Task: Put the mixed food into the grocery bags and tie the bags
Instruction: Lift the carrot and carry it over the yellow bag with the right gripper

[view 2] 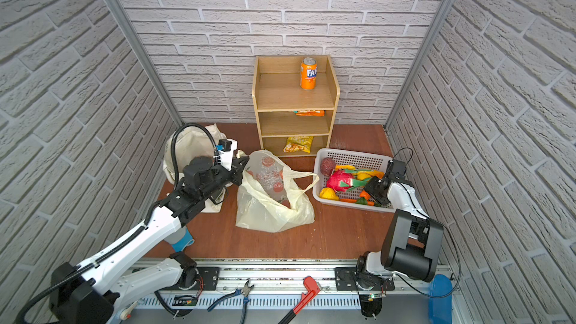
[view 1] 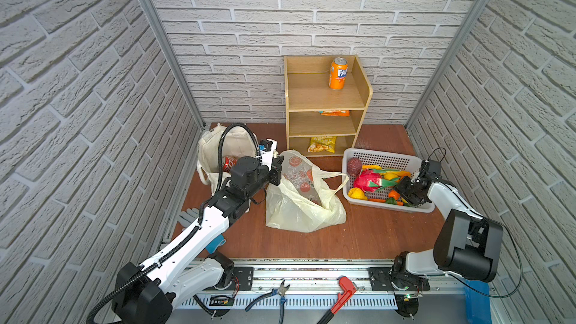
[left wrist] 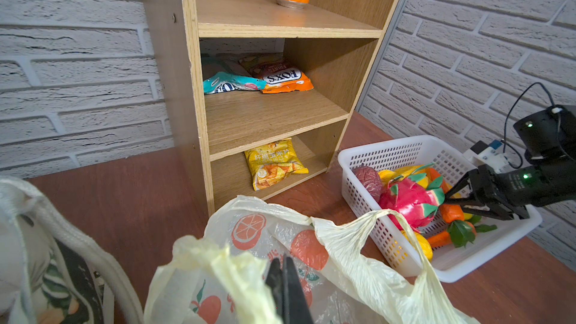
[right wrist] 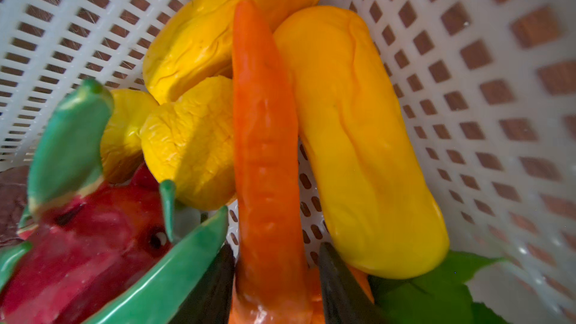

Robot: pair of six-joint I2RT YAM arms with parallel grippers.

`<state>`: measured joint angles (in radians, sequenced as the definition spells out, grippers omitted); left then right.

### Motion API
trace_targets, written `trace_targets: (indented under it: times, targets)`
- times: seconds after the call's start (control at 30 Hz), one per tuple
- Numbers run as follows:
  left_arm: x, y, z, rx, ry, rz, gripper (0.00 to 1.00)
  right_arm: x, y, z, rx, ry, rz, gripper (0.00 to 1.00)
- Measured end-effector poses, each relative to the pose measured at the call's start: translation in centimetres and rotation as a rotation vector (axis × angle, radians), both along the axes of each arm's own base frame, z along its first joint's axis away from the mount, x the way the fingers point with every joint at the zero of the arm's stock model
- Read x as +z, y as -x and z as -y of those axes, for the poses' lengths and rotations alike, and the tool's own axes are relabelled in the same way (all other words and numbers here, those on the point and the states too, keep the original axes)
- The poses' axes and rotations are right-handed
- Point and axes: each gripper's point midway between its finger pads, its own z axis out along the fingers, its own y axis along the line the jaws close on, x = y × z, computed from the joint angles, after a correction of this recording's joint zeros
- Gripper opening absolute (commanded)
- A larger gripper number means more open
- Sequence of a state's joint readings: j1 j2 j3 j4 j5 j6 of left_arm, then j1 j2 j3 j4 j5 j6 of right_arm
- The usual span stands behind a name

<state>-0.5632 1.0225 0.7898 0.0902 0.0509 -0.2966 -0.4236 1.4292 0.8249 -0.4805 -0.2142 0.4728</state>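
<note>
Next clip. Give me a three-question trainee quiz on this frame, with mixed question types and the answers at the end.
1. True or false: the orange can stands upright on the top level of the wooden shelf.
2. In the white basket, the jaws of the right gripper sit either side of which item? A dragon fruit; B carrot; C snack packet.
3. Where is the red can?
Key: 1 true. 2 B. 3 inside the canvas tote.
</note>
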Motion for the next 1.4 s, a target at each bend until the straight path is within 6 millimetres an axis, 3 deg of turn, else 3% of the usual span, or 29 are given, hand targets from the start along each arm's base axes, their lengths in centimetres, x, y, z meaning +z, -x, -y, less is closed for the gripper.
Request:
trace_targets:
  times: [0.17, 0.37, 0.77, 1.0, 1.13, 1.4]
  targets:
    - [-0.2, -0.1, 0.0, 0.002, 0.003, -0.008, 0.0, -0.5, -0.3, -0.2, 0.01, -0.014, 0.002, 0.21]
    - [-0.3, -0.1, 0.0, 0.004, 0.003, -0.015, 0.0, 0.6, -0.4, -0.3, 0.004, -0.016, 0.034, 0.17]
    - [-0.5, -0.1, -0.1, 0.008, -0.003, -0.021, 0.0, 12.0, -0.4, 0.0, -0.075, 0.076, 0.309, 0.16]
    - [-0.7, 0.0, 0.0, 0.005, -0.007, -0.026, 0.0, 17.0, -1.3, -1.0, -0.029, 0.07, 0.432, 0.17]
    - [-0.9, -0.1, 0.1, 0.005, -0.01, -0.029, 0.0, 19.5, -2.5, -4.1, 0.077, 0.065, 0.487, 0.16]
    - [-0.9, -0.1, 0.1, 0.001, -0.018, -0.025, 0.0, 23.2, -4.8, -16.2, 0.44, 0.046, 0.566, 0.16]
